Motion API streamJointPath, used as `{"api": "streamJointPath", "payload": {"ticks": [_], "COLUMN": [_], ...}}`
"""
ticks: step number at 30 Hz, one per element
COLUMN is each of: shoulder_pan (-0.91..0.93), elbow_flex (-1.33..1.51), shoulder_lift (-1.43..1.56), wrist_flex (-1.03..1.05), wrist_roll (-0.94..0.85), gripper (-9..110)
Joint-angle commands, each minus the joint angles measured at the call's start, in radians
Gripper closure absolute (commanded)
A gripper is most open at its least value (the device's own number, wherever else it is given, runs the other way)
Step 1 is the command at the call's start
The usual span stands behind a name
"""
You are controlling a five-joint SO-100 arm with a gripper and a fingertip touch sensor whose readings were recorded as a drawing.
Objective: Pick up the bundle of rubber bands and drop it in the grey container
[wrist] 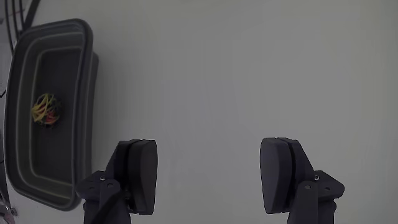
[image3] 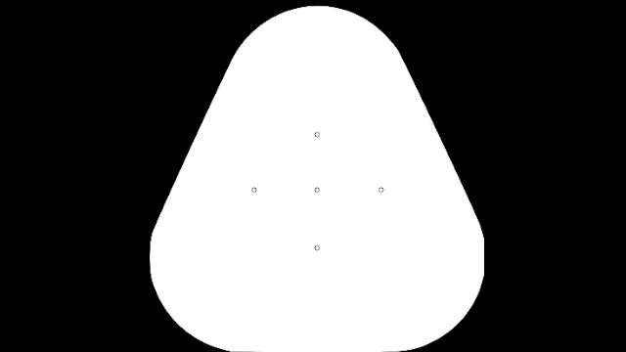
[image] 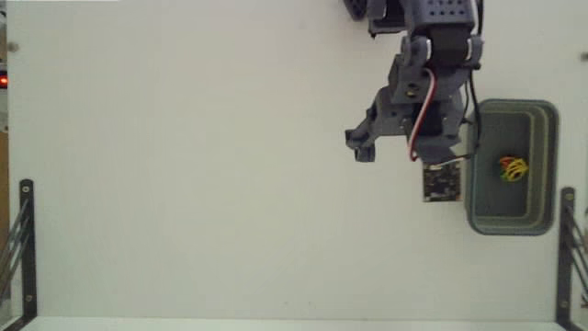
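Observation:
The bundle of rubber bands, a small yellow tangle with red and green, lies inside the grey container at the right of the fixed view. In the wrist view the bundle rests on the floor of the container at the far left. My gripper is open, its two dark pads wide apart with only bare white table between them. From the fixed view the gripper hangs just left of the container, apart from it and holding nothing.
Black metal brackets stand at the lower left and lower right table edges. The arm's base is at the top, above the container. White tabletop stretches across the left and middle.

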Motion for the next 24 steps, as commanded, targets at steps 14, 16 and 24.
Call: {"api": "streamJointPath", "payload": {"ticks": [14, 16, 24], "shoulder_pan": [0.06, 0.06, 0.06], "elbow_flex": [0.067, 0.067, 0.067], "shoulder_lift": [0.115, 0.115, 0.115], "wrist_flex": [0.002, 0.002, 0.002], "wrist_roll": [0.005, 0.005, 0.005], "gripper": [-9, -9, -9]}}
